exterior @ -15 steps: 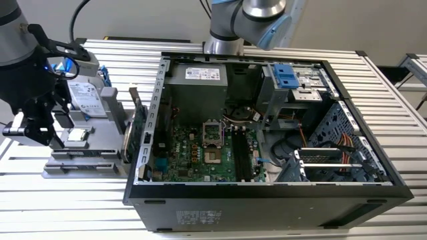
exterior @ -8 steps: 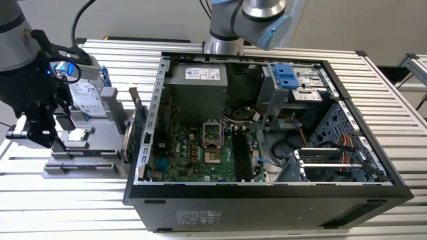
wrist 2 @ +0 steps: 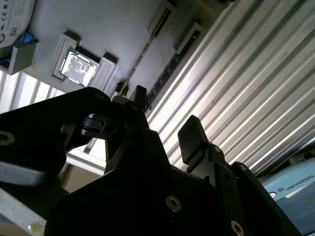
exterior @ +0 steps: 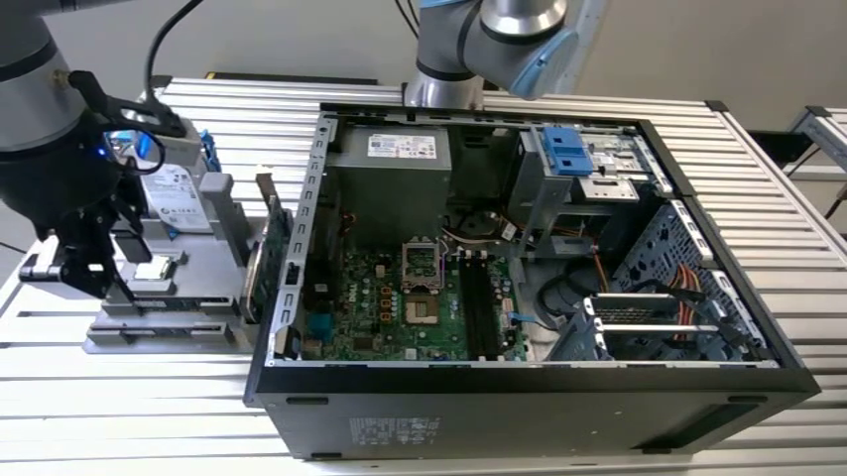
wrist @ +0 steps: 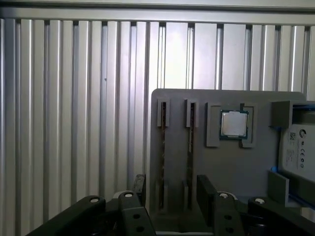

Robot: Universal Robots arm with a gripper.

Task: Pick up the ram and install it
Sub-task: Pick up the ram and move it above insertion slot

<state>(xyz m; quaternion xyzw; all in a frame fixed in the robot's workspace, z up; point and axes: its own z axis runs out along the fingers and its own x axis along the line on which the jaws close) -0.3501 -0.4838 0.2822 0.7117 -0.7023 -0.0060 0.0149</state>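
Two long, narrow, dark circuit-board sticks are seen standing on edge in parallel slots of a pale grey plastic holder tray (wrist: 231, 167): one ram stick (wrist: 162, 142) and a second ram stick (wrist: 189, 142) just beside it. Either could serve as the ram of the task. They are probably held upright so that a thin top edge is offered for a pinch from above. In the second wrist view the same pair is seen as two thin lines, one (wrist 2: 142, 51) beside the other (wrist 2: 172, 61).

The black two-fingered claw (wrist: 172, 191) is held above the tray with its fingers spread and nothing between them (released, not clenched). Both sticks lie in line with the gap, and neither is touched. In the exterior view the claw (exterior: 106, 283) hangs over the tray at the exterior view's left, well apart from the case.

A small square silver processor chip (wrist: 234, 123) is seated in its own recess near the sticks, and a pale-labelled hard drive (wrist: 298, 147) is kept at the tray's far end.

On the ribbed aluminium bench (exterior: 794, 198), a black tower computer case (exterior: 530, 407) is laid on its side with the panel off, presumably so that the green motherboard (exterior: 384, 307) faces upward. Its long black memory slots (exterior: 477, 302) appear unfilled, so installation is judged not yet done.
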